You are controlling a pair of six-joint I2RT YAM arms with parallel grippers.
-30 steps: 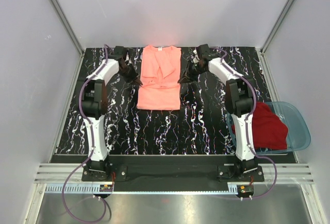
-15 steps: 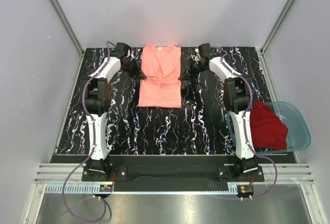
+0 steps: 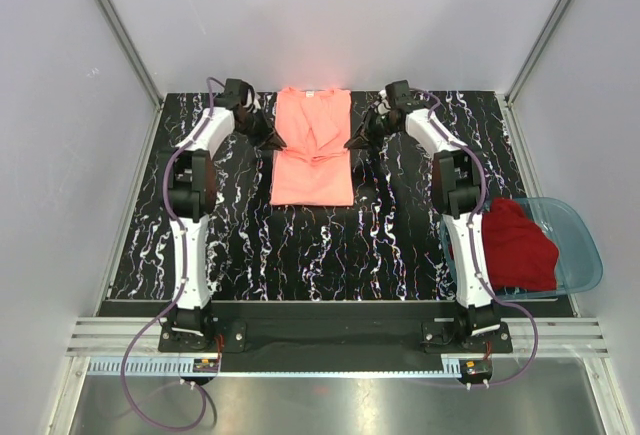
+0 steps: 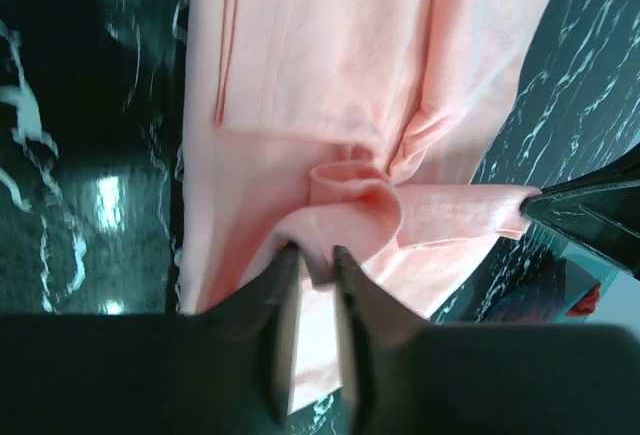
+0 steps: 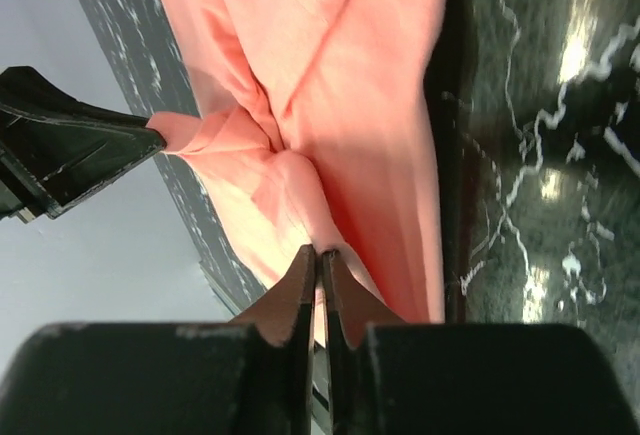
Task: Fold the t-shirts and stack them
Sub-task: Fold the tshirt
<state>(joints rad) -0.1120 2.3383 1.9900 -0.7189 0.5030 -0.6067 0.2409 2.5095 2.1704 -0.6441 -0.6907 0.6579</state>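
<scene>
Two grippers meet the salmon-pink t-shirt from opposite sides, about midway along its length. The shirt lies flat on the far middle of the black, white-veined tabletop, neck end toward the far wall, its sides folded in so that it makes a narrow strip.

The left gripper is at the shirt's left edge. In its own wrist view its fingers stand narrowly apart with a raised fold of pink cloth running into the gap. The right wrist view shows the cloth drawn to a point at its tip, so it is pinching the shirt.

The right gripper is at the right edge. Its fingers are pressed almost together on a ridge of the cloth, and the left wrist view shows the fabric pulled to a point at that tip too. Between the two tips the cloth is bunched into soft creases and a small rolled loop.

The dark red t-shirt lies crumpled in the translucent blue basin at the tabletop's near right, well apart from both grippers.
</scene>
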